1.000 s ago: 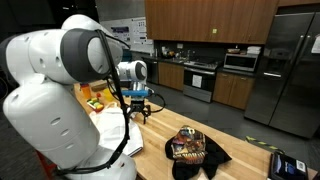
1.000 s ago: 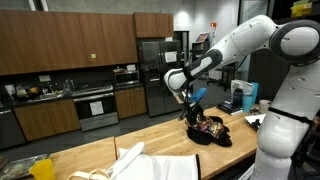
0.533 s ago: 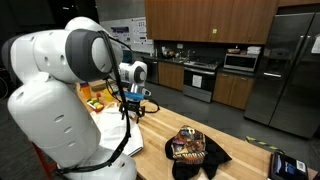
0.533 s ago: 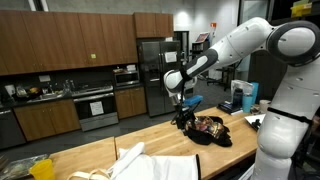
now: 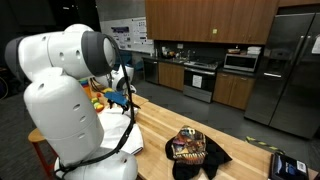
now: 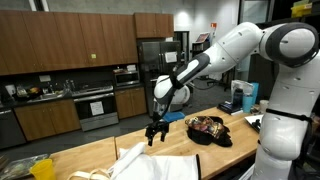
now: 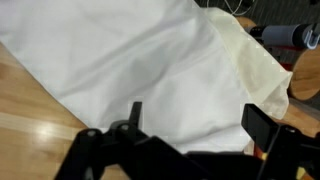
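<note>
A broad strip of bare counter (image 6: 95, 152) is being left open between the cloth (image 6: 150, 166) (image 6: 207, 129) and the bag. The cloth is being seen close to the counter's near edge, by the robot's base. In the wrist view, wood is being shown at the lower left and the upper right. The rest is being covered by the cloth (image 7: 140, 55) and by a cream fabric (image 7: 255, 70) touching its right edge.

The claw (image 6: 155, 133) is being held wide open and empty well above the cloth, with its fingers pointing down. The cloth is not being touched.

Compared with a second ago, the claw is no longer being held near the bag. It has been carried along the counter to the cloth, while bag and cloth are being left where they lay.
</note>
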You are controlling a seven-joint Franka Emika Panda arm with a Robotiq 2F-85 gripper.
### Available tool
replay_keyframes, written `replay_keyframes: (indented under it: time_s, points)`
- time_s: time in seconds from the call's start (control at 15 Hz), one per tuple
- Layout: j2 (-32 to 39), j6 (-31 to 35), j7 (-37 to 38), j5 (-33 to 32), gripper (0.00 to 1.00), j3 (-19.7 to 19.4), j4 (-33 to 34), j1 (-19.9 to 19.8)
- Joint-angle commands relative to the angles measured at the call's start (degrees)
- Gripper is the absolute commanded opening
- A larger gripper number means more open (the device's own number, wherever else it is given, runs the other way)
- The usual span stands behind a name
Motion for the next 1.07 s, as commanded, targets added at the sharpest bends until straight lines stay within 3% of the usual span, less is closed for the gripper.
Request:
replay_keyframes:
  time_s: [0.0,0.13,0.67,1.0]
  points:
    - [0.7,4.5,0.1,-0.1,1.0,0.6,0.1,1.1]
    - [1.7,9.1,0.2,-0.2,1.0,1.7,0.1,2.0]
    - [3.3,11.4,1.4,0.8,1.0,1.4,-0.1,1.7]
    - [8.0,28.3,10.4,1.3,1.0,1.2,-1.4,0.6]
